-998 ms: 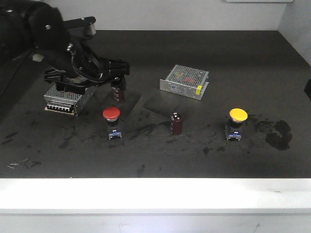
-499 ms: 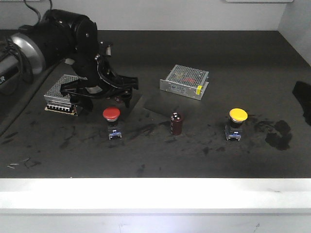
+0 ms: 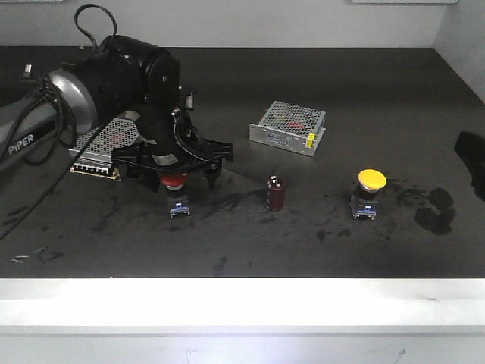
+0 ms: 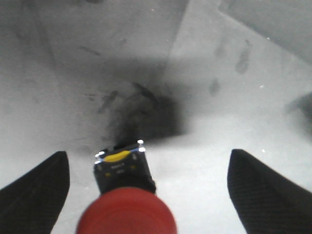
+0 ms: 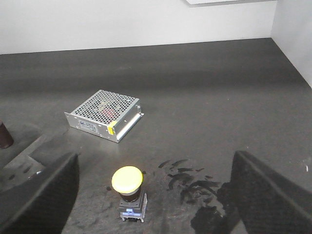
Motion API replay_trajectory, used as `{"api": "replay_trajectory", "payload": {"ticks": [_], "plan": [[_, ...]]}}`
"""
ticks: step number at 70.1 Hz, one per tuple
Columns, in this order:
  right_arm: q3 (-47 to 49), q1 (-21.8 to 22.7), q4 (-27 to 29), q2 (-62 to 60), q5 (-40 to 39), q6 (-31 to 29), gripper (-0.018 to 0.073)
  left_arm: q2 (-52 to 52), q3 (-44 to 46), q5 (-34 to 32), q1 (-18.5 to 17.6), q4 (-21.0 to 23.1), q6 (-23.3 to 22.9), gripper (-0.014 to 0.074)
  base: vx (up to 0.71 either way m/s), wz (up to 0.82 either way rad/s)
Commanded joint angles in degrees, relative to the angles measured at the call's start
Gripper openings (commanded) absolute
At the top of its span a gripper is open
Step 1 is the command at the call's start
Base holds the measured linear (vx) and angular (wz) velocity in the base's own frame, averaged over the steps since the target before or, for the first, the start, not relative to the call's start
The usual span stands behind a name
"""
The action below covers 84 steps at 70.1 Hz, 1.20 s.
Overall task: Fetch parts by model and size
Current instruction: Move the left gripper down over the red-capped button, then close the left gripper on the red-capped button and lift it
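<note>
The red-capped push-button [image 3: 175, 182] stands on the dark table, its blue-grey base [image 3: 179, 210] showing below my left arm. My left gripper [image 3: 177, 177] hangs over it, open, one finger on each side of the cap. In the left wrist view the red cap [image 4: 126, 213] and its black body [image 4: 122, 169] sit left of centre between the fingers of the left gripper [image 4: 148, 195], untouched. The yellow-capped push-button [image 3: 371, 180] stands alone at the right. In the right wrist view the yellow button [image 5: 127, 179] lies between the wide-open fingers of my right gripper [image 5: 153, 200], well ahead of them.
A silver perforated box [image 3: 288, 127] lies at centre back; another [image 3: 97, 149] is partly hidden behind the left arm. A maroon capacitor [image 3: 276, 192] stands between the buttons. Dark stains [image 3: 433, 209] mark the table at right. The white front edge [image 3: 242, 303] bounds the table.
My left arm has come down to the red button, which its open fingers now straddle. A dark part of the right arm shows at the right edge.
</note>
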<state>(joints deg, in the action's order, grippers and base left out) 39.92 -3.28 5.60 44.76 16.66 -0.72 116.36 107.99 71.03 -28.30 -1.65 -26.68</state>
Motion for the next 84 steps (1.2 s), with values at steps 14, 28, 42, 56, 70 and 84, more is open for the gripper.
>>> {"api": "replay_trajectory", "payload": {"ticks": [14, 28, 42, 56, 70, 84], "plan": [[1.9, -0.1, -0.1, 0.1, -3.9, -0.4, 0.0594, -1.6, 1.5, 0.0, -0.2, -0.8, -1.5, 0.0599, 0.0, 0.0], [1.9, -0.7, -0.2, 0.1, -3.9, -0.4, 0.0594, -1.0, 1.5, 0.0, -0.2, -0.9, -1.5, 0.0585, 0.0, 0.0], [1.9, -3.0, -1.3, 0.1, -4.0, -0.7, 0.0594, -1.0, 1.5, 0.0, -0.2, -0.9, -1.5, 0.0564, 0.0, 0.0], [1.9, -3.0, -1.4, 0.1, -4.0, -0.7, 0.0594, -1.0, 1.5, 0.0, -0.1, -1.0, -1.5, 0.0403, 0.0, 0.0], [1.9, -3.0, -1.5, 0.1, -4.0, -0.7, 0.0594, -1.0, 1.5, 0.0, -0.1, -1.4, -1.2, 0.0118, 0.0, 0.0], [1.9, -3.0, -1.5, 0.1, -4.0, -0.7, 0.0594, -1.1, 1.5, 0.0, -0.1, -1.4, 2.8, -0.0008, 0.0, 0.0]]}}
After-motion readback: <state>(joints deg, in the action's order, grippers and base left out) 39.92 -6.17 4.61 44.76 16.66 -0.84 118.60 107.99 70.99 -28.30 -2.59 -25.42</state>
